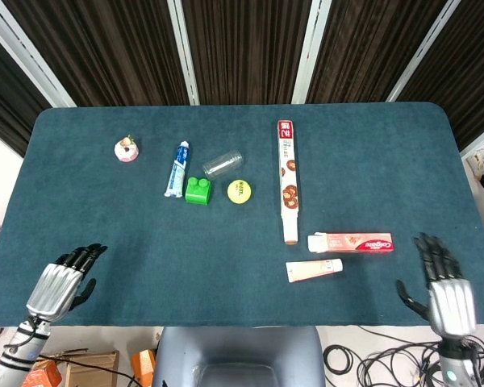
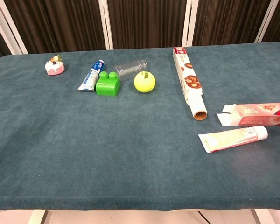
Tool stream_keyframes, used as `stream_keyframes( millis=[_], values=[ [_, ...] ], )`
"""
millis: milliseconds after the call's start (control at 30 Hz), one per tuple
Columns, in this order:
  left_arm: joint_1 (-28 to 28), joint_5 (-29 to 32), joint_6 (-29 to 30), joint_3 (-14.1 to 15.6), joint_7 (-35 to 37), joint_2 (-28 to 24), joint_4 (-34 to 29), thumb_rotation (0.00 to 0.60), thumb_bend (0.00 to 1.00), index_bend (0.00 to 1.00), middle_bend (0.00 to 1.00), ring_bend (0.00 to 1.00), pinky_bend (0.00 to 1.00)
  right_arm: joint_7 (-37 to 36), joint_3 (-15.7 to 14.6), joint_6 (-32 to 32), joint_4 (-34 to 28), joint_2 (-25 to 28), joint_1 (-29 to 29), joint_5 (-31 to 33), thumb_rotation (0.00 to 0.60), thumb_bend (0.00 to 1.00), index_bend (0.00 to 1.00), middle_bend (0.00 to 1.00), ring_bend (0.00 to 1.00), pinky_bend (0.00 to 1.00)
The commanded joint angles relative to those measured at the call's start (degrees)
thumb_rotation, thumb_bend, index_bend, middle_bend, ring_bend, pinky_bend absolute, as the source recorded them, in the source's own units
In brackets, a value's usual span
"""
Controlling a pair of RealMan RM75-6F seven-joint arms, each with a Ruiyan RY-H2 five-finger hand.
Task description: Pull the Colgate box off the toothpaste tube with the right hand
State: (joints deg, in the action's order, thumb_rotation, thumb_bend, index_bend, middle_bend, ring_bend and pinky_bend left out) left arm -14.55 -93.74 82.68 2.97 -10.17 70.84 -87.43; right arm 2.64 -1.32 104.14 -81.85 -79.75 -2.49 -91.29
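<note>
The red and white Colgate box (image 1: 351, 242) (image 2: 256, 114) lies flat on the blue cloth at the right, its open flap end pointing left. Just in front of it lies the bare toothpaste tube (image 1: 314, 269) (image 2: 233, 138), apart from the box. My right hand (image 1: 448, 289) hovers at the table's near right edge, fingers spread, empty, well to the right of the box. At the near left edge my left hand (image 1: 59, 282) is empty with fingers extended. Neither hand shows in the chest view.
A long foil-wrap box (image 1: 288, 181) lies lengthwise mid-table. Further left are a yellow ball (image 1: 239, 191), a green block (image 1: 198, 190), a clear cup (image 1: 223, 164) on its side, a blue toothpaste tube (image 1: 177, 168) and a small pink toy (image 1: 127, 150).
</note>
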Motion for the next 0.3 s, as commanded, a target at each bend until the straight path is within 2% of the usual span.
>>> stream_keyframes(
  millis=[33,300],
  values=[
    [1.14,0.21,1.28,-0.67,-1.08,0.11,-0.1,0.6,0.46,0.15,0.17,0.2,0.37,1.57,1.27,-0.54,-0.26,0.54,1.0,1.56,0.6,0.22,0.0,0.03,0.03,0.21],
    [1.05,2.34,-1.15,-1.15,-0.4,-1.21,-1.68,0.6,0.46,0.15,0.16,0.19,0.37,1.96,2.31,-1.66,0.37,-0.56,1.21,0.66,0.6,0.22,0.0,0.03,0.03,0.21]
  ],
)
